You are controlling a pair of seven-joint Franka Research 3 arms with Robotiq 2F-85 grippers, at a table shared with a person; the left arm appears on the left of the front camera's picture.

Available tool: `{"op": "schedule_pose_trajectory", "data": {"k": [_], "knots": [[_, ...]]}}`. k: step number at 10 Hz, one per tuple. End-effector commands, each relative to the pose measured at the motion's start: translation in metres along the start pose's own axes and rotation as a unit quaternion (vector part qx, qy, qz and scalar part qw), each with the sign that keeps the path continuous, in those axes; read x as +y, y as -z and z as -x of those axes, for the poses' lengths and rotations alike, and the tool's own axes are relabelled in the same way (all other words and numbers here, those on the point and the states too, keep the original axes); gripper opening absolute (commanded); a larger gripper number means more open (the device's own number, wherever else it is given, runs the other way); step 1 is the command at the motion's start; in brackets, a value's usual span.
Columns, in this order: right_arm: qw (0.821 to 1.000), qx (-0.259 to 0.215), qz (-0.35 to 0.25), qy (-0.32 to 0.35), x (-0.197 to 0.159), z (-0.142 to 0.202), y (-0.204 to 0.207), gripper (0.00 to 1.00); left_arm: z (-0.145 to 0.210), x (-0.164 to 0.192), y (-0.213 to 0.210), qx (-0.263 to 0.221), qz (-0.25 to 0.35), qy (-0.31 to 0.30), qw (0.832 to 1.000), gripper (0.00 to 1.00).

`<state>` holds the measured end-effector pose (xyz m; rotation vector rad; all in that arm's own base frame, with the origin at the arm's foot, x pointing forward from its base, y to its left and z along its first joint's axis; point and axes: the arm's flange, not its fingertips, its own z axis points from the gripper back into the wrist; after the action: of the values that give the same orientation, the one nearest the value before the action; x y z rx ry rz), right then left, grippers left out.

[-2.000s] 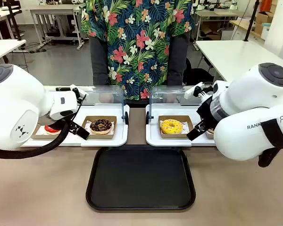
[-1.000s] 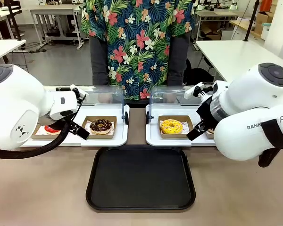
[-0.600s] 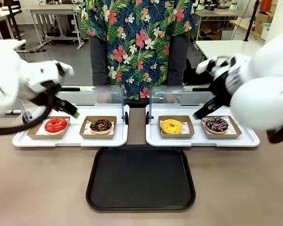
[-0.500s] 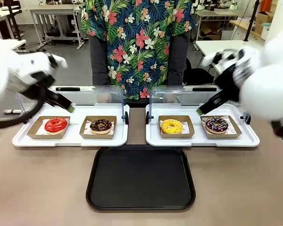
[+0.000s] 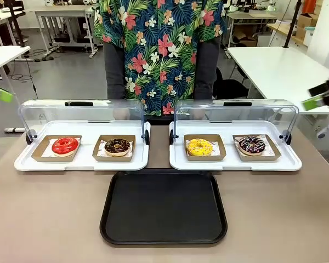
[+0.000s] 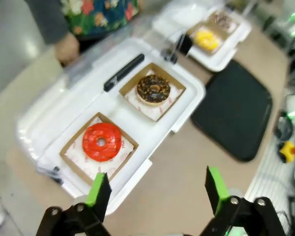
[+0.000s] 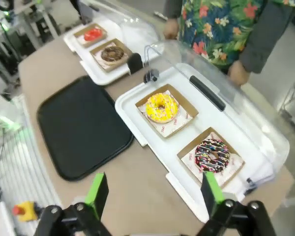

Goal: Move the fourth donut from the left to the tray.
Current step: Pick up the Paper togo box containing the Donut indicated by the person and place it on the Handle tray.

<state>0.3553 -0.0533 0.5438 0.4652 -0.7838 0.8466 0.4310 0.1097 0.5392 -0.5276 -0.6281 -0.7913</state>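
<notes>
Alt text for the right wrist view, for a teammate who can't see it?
The open right pincer is high up, off to the side of a white tray holding a sprinkled chocolate donut and a yellow donut in cardboard holders. A black tray lies to the picture's left.

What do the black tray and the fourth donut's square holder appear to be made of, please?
The tray looks like moulded plastic: black, smooth, semi-matte, rounded corners, raised rim. The holder seems to be brown cardboard: matte, with flat folded walls.
</notes>
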Motion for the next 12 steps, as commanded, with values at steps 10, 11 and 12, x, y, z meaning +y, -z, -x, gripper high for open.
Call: {"op": "schedule_pose_trajectory", "data": {"k": [10,11,12], "knots": [[0.990,-0.113,-0.085,-0.027,-0.078,0.085,-0.051,1.00,0.075,0.058,0.017,-0.158,0.078,0.108,0.978,1.00],[0.989,-0.119,-0.087,-0.031,-0.079,0.088,-0.051,1.00,0.078,0.061,0.016,-0.182,0.081,0.115,0.973,1.00],[0.988,-0.120,-0.087,-0.030,-0.080,0.089,-0.051,1.00,0.078,0.060,0.014,-0.190,0.078,0.119,0.971,1.00]]}}
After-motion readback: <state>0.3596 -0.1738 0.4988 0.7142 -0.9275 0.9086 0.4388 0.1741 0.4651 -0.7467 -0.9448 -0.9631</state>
